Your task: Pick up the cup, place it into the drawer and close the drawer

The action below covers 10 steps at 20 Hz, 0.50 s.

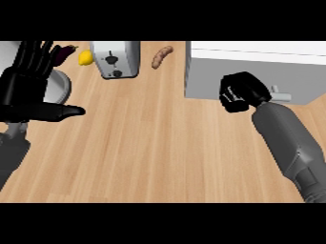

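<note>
No cup shows anywhere in the head view. The drawer unit (264,76), a white-topped box with a grey front, stands at the right of the wooden counter, and a small grey handle (283,95) sticks out of its front. My right hand (242,93) is curled into a fist right against that grey front, just left of the handle, with nothing visible in it. My left hand (24,88) rests open at the left edge, fingers up and thumb pointing right.
A silver toaster (117,58) stands at the back. A yellow lemon (86,57) and a dark eggplant (68,50) lie to its left, a brown sausage-shaped item (162,56) to its right. A grey round dish (62,88) lies partly behind my left hand.
</note>
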Motion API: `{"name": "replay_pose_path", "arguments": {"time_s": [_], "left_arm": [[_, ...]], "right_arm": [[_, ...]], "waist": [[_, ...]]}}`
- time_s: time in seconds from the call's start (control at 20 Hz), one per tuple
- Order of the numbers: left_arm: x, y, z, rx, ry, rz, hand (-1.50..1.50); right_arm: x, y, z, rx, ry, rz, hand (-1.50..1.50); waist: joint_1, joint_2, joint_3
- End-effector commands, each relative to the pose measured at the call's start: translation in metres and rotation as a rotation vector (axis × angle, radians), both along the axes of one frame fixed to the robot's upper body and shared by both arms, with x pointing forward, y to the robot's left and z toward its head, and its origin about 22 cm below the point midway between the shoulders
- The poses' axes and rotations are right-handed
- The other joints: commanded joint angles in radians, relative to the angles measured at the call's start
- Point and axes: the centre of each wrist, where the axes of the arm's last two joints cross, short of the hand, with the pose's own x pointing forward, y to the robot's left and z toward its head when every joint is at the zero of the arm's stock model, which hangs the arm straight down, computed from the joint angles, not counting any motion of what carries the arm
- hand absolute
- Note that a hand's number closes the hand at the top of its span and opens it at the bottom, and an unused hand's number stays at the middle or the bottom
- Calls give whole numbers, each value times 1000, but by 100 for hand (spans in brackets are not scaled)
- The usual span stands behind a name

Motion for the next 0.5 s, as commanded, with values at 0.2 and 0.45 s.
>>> {"name": "replay_pose_path", "arguments": {"time_s": [0.2, 0.45], "left_arm": [[-5, 2, -7, -15, 1, -72, -150], [-3, -5, -19, -16, 16, -77, -150]], "right_arm": [[20, -36, 30, 29, 59, -119, 150], [27, -35, 45, 94, 35, -120, 150]], "waist": [[40, 33, 7], [41, 39, 7]]}}
